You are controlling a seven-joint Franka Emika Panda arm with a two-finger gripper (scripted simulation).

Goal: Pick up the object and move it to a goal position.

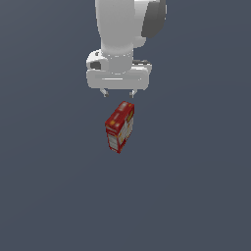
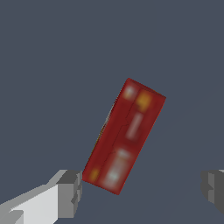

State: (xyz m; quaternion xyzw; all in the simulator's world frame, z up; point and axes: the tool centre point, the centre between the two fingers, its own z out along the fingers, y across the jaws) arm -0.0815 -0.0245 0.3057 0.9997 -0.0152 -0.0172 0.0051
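- Wrist view: gripper (image 2: 142,188) spread wide, nothing between the fingers; one grey fingertip (image 2: 70,192) sits just beside the carton's near corner, contact unclear, the other well apart.
- Red carton (image 2: 124,135) lies skewed to the finger line, red face with blurred white and yellow print toward the camera.
- Exterior view: gripper (image 1: 118,92) hangs above the carton (image 1: 119,126), small gap visible.
- Plain dark grey floor (image 1: 196,186) all round, open on every side.
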